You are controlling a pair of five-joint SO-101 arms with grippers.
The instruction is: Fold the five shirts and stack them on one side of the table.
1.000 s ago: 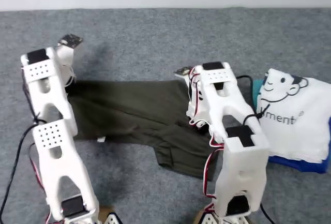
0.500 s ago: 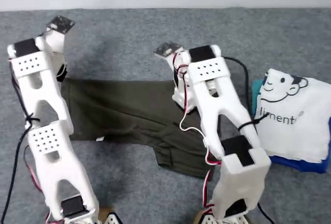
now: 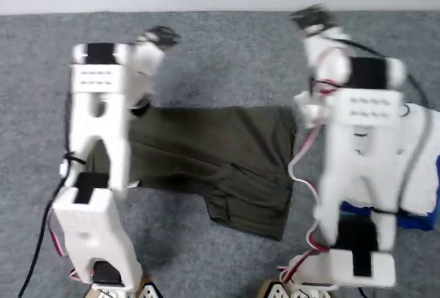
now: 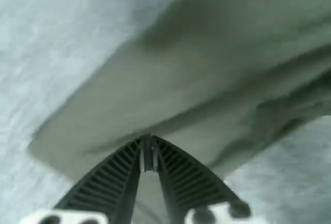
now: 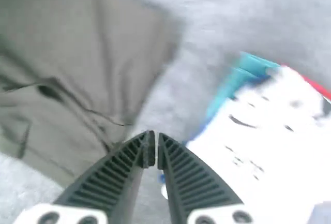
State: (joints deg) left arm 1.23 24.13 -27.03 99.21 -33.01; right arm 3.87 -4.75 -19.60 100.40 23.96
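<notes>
Both arms have swung rightward since the earlier frames, the right arm now over the stack of folded shirts (image 3: 423, 174). On the grey tabletop (image 3: 227, 43) the olive shirt (image 3: 220, 153) lies partly folded mid-table, with the white-topped stack near its right edge. The left pincer (image 4: 147, 154) hangs closed and empty over the olive shirt, and the right pincer (image 5: 151, 149) is closed and empty between shirt and stack

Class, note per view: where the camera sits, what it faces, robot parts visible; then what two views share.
High view: fixed overhead, looking down on table, left arm and right arm.
Left wrist view: on left arm, facing olive shirt past left gripper.
Right wrist view: on right arm, facing folded stack past right gripper.
Shared: the olive shirt lies in all three.
</notes>
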